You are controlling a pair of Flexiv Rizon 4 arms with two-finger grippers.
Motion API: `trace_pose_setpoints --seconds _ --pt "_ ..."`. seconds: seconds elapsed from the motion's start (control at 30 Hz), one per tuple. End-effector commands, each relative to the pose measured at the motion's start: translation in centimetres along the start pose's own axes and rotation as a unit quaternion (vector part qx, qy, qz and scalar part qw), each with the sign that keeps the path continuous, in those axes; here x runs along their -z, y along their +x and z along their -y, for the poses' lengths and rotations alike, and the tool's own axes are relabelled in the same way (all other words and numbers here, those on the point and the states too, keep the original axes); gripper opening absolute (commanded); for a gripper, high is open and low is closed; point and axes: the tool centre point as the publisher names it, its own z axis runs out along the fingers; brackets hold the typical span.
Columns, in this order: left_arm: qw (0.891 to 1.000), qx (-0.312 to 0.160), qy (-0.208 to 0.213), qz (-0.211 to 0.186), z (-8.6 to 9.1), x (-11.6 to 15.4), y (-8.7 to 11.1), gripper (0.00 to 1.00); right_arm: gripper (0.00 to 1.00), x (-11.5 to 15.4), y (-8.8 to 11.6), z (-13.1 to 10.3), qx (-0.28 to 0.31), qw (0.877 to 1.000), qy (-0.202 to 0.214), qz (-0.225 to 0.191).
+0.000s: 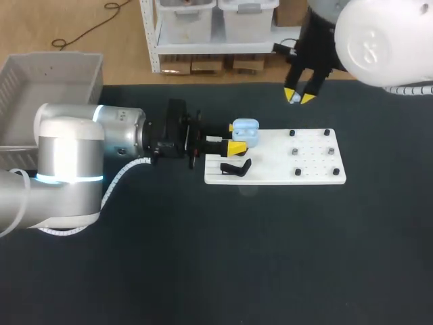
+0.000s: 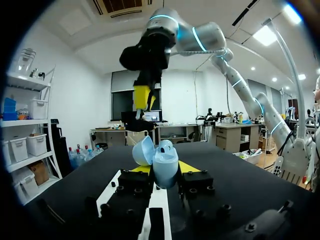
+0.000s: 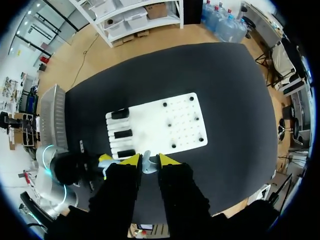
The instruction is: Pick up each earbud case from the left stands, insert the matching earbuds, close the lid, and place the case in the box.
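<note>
A light-blue earbud case (image 1: 246, 130) with its lid open is held up above the left end of the white board (image 1: 304, 169). My left gripper (image 1: 236, 138) is shut on it from both sides. In the left wrist view the case (image 2: 162, 162) sits upright between the yellow fingertips (image 2: 189, 166), lid tipped back. My right gripper (image 1: 298, 96) hangs above the table beyond the board's far edge, shut on a small pale earbud (image 1: 292, 99). The right wrist view shows that earbud (image 3: 145, 164) pinched between the tips of the right gripper (image 3: 149, 161), high over the board (image 3: 165, 125).
A black stand (image 1: 235, 168) lies on the board's near left part, and small black pegs (image 1: 296, 152) dot its right half. A grey bin (image 1: 47, 88) stands at the far left of the table. My right gripper (image 2: 142, 97) shows overhead in the left wrist view.
</note>
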Motion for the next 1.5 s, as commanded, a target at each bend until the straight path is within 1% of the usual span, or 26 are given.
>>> trace_pose_setpoints --seconds 0.03,0.17,0.27,0.43,0.57,0.6,0.67,0.8,1.3,1.5 --pt "1.000 0.000 -0.001 0.000 0.1 0.0 0.0 0.00 0.00 1.7 1.9 -1.1 0.013 1.000 0.000 0.004" --pt "1.000 0.000 -0.001 0.000 0.1 0.0 0.0 0.00 0.00 1.8 3.0 -2.6 0.041 0.999 0.004 -0.009" --pt "1.000 0.000 -0.001 0.000 0.1 0.0 0.0 0.00 0.00 1.5 4.0 -3.7 0.065 0.997 0.006 -0.030" --pt "1.000 0.000 -0.001 0.000 0.1 0.0 0.0 0.00 0.00 0.7 4.9 -5.3 0.098 0.993 0.012 -0.058" --pt "1.000 0.000 -0.001 0.000 0.1 0.0 0.0 0.00 0.00 0.1 5.4 -6.2 0.119 0.991 0.010 -0.065" --pt "1.000 0.000 -0.001 0.000 0.1 0.0 0.0 0.00 0.00 -0.1 5.4 -6.3 0.124 0.990 0.009 -0.060" --pt "1.000 0.000 -0.001 0.000 0.1 0.0 0.0 0.00 0.00 -0.5 5.4 -6.5 0.131 0.990 0.007 -0.060" --pt "1.000 0.000 -0.001 0.000 0.1 0.0 0.0 0.00 0.00 -1.3 5.4 -6.2 0.143 0.989 0.007 -0.040" --pt "1.000 0.000 -0.001 0.000 0.1 0.0 0.0 0.00 0.00 -1.3 5.4 -6.2 0.143 0.989 0.007 -0.040" --pt "1.000 0.000 -0.001 0.000 0.1 0.0 0.0 0.00 0.00 -1.3 5.6 -6.9 0.188 0.980 0.019 -0.055"
